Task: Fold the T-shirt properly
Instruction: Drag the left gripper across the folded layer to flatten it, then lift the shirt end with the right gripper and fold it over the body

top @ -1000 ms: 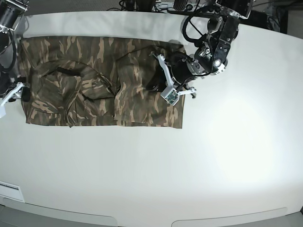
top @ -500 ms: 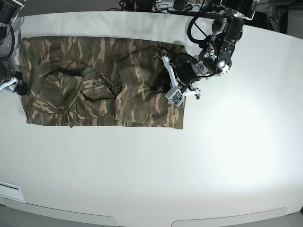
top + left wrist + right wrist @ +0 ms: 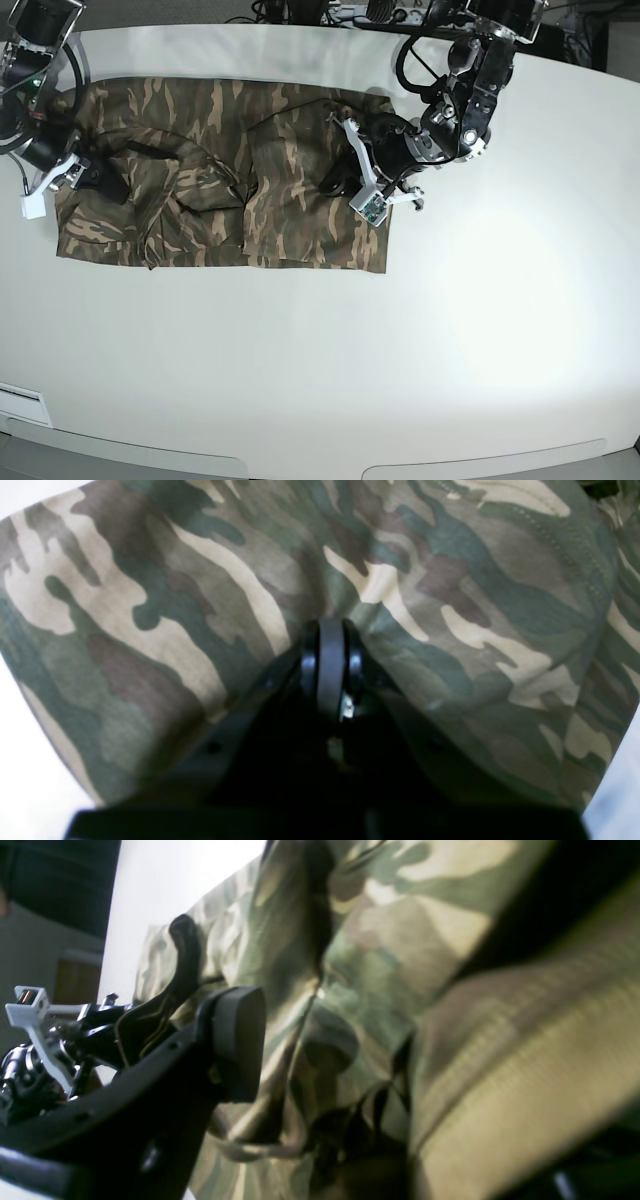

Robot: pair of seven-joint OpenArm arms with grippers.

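The camouflage T-shirt lies spread across the far left half of the white table, with folds and creases near its middle. My left gripper is over the shirt's right part. In the left wrist view its fingertips are pressed together, and the cloth puckers around them. My right gripper sits low over the shirt's left part. In the right wrist view it is open, with one grey pad showing beside bunched cloth and the tan ribbed collar. Its other finger is hidden.
Cables and equipment line the table's back edge. A white label sits at the front left corner. In the right wrist view the left arm's white camera mount shows far off.
The right arm has swung in from the table's left edge onto the shirt's left part, and the cloth there has barely changed. The left gripper has barely moved.
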